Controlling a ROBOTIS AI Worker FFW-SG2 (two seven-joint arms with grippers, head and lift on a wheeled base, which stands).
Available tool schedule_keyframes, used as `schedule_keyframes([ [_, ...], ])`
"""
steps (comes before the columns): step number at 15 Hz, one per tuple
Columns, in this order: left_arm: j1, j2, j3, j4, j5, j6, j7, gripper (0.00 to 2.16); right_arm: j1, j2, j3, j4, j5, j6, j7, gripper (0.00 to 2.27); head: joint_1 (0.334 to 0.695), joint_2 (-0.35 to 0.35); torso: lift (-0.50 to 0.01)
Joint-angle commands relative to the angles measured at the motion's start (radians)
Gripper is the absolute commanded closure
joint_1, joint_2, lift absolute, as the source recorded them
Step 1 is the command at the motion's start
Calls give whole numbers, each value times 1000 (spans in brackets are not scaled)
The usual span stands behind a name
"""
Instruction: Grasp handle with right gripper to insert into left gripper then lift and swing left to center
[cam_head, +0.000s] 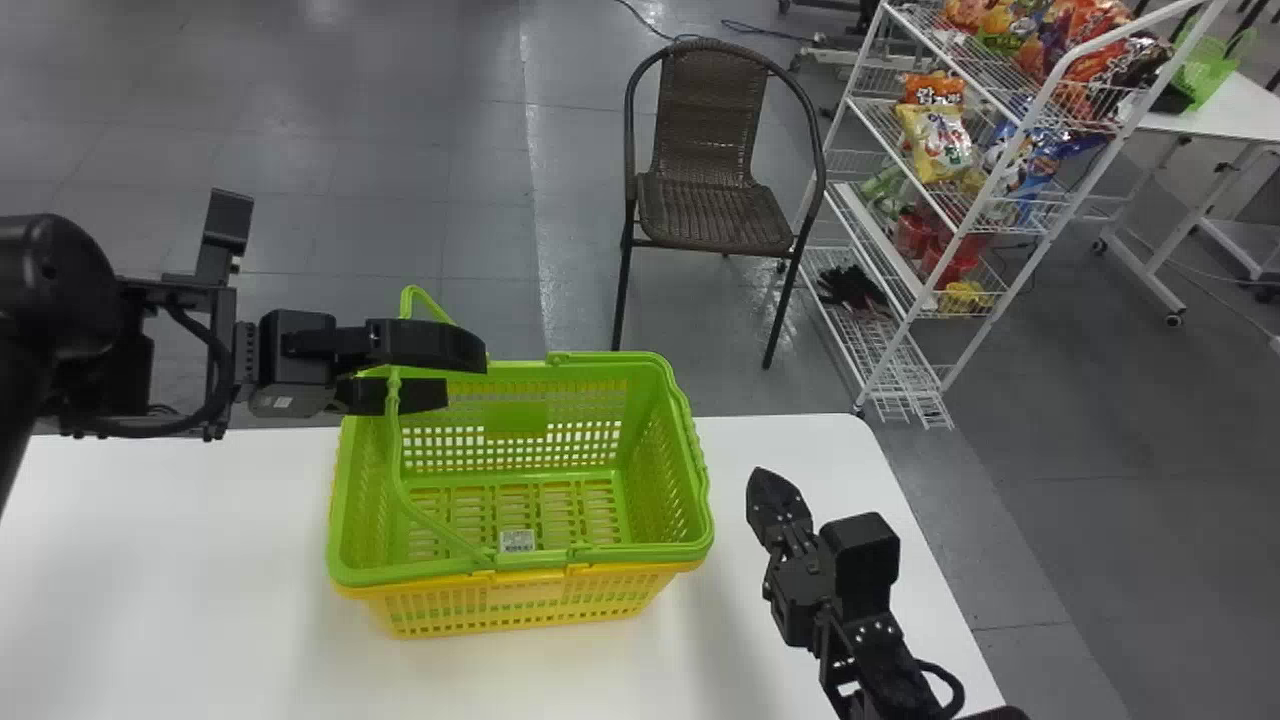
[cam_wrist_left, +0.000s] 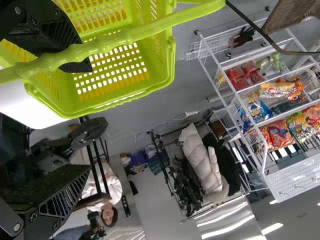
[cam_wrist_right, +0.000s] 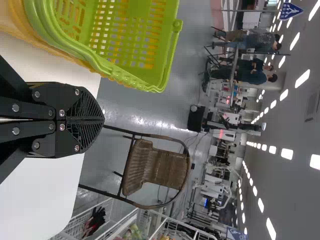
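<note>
Basket (cam_head: 640, 553) on table (cam_head: 200, 560), chair (cam_head: 712, 215) behind, rack (cam_head: 882, 240) right

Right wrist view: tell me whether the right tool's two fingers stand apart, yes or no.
No, the right tool has its two black fingers meeting at their tips.

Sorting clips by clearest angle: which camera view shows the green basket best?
The head view: it frames the whole green basket, rim, inside and raised handle. The left wrist view shows the handle closer, but the picture's edge cuts the basket off. The right wrist view shows part of its rim and walls, cut off likewise.
</note>
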Motion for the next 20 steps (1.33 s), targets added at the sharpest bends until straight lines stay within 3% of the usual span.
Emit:
schedule_keyframes([
  [1,2,2,3,0,2,0,0,137,-25,-1,14,28,10,18,0,1976,695,-201,0],
  [5,5,5,6,-2,4,3,-2,137,-62,-19,30,68,16,37,2,1976,695,-195,0],
  [20,19,5,9,-3,13,9,-9,140,-142,-18,80,129,19,70,-9,1976,695,-177,0],
])
